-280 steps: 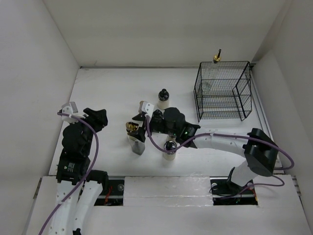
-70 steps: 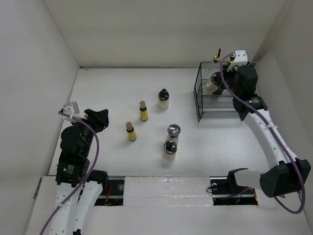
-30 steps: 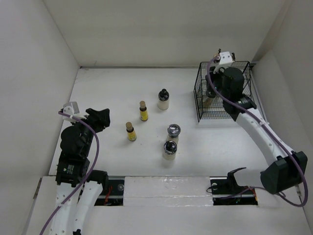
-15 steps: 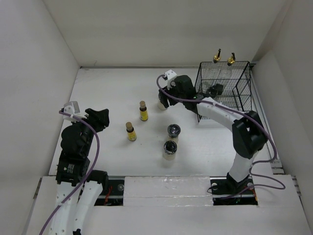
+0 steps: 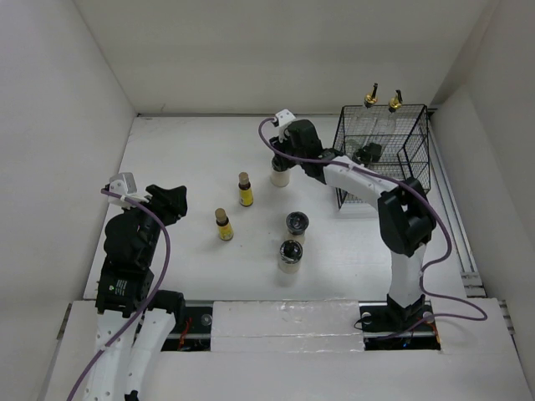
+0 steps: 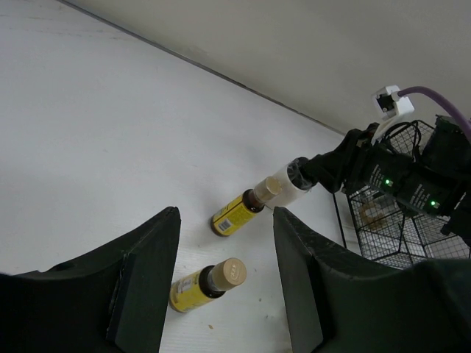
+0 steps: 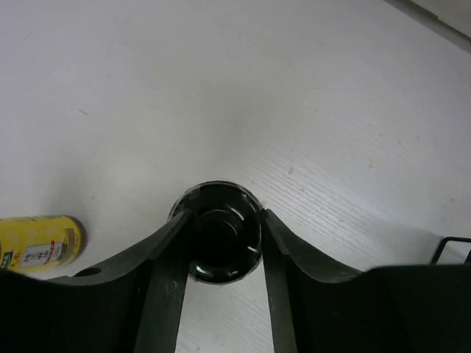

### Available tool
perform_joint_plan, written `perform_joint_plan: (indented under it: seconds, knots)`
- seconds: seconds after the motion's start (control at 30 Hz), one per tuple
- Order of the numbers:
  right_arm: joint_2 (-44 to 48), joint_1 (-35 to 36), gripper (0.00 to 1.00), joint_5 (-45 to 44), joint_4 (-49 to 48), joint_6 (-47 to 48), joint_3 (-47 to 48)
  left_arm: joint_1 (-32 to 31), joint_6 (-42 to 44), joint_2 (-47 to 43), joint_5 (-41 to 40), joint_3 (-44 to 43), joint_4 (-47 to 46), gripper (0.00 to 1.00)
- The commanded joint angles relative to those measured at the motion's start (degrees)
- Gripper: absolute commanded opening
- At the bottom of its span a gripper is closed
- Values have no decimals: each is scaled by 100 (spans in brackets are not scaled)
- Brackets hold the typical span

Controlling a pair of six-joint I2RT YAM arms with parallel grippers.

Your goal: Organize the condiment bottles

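Right gripper (image 7: 221,220) jaws clasp the black-lidded jar (image 7: 218,243) near the tabletop's far edge; left gripper (image 6: 226,220) jaws gape empty. Next: lift straight, carry to the basket (image 5: 341,163).

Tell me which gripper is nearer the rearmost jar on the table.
Right. The right gripper clasps the jar by its lid; the left gripper hangs open far off to its left.

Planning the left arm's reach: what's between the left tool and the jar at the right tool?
A yellow bottle stands in line with the jar, clearest in the left wrist view; a second yellow bottle sits off that line, nearer the left tool.
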State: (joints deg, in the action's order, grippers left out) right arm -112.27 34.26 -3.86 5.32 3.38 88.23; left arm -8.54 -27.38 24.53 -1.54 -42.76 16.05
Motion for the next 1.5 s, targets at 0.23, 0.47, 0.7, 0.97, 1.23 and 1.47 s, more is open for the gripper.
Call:
perform_joint_plan:
  seconds: [0.23, 0.47, 0.7, 0.97, 1.23, 1.47]
  knots:
    - [-112, 212, 9, -212, -339, 102, 336, 19, 57, 69, 84, -13, -226, 49]
    - [1758, 144, 5, -433, -716, 49, -357, 19, 57, 69, 84, -13, -226, 49]
    - [3947, -857, 5, -326, -840, -346, -1623, 19, 57, 69, 137, -13, -226, 49]
    - [4925, -2458, 4, -476, -471, -566, -2257, 19, 57, 122, 101, -13, -226, 49]
    - [3890, -3268, 2, -291, -471, -672, -1563, 71, 57, 60, 101, -13, -226, 49]
    - [3432, -3259, 2, -695, -619, -557, -1377, 71, 57, 60, 110, -13, -226, 49]
